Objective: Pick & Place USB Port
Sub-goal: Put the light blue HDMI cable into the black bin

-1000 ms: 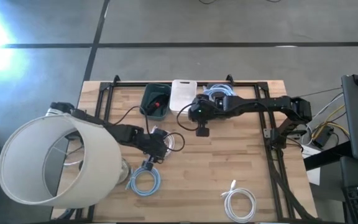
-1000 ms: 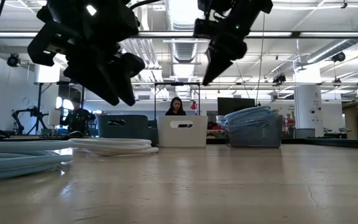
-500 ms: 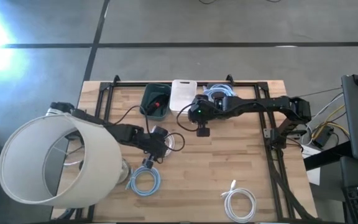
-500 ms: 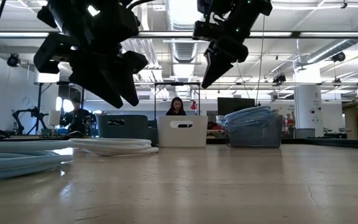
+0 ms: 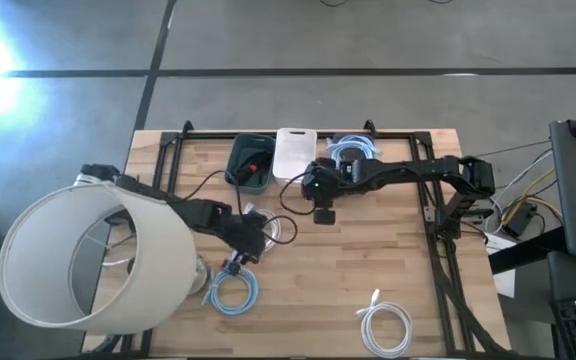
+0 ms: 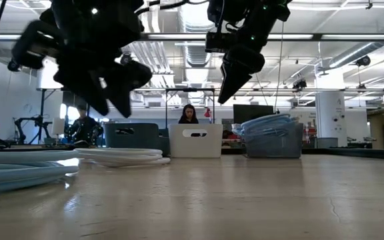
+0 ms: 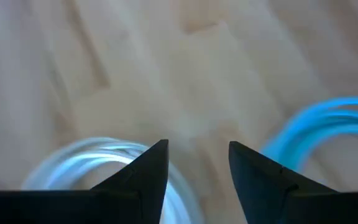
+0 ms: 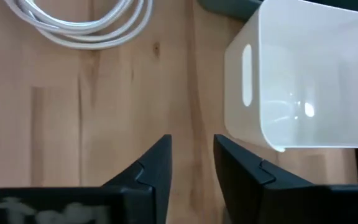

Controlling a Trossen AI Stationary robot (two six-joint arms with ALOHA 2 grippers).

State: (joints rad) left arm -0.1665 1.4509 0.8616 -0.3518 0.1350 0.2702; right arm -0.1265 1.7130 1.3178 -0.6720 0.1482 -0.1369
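High view: the left gripper [image 5: 234,265] hangs spread and empty just above the light blue cable coil [image 5: 233,291]. The right gripper [image 5: 322,216] hovers near the white bin [image 5: 294,152], fingers parted, holding nothing. No USB port can be made out.

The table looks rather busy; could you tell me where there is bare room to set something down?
Bare wood lies between the right gripper, the blue cable coil and the white cable coil. The back edge is crowded: green bin, white bin, a bin of blue cables. The left side is taken by the lampshade and left gripper.
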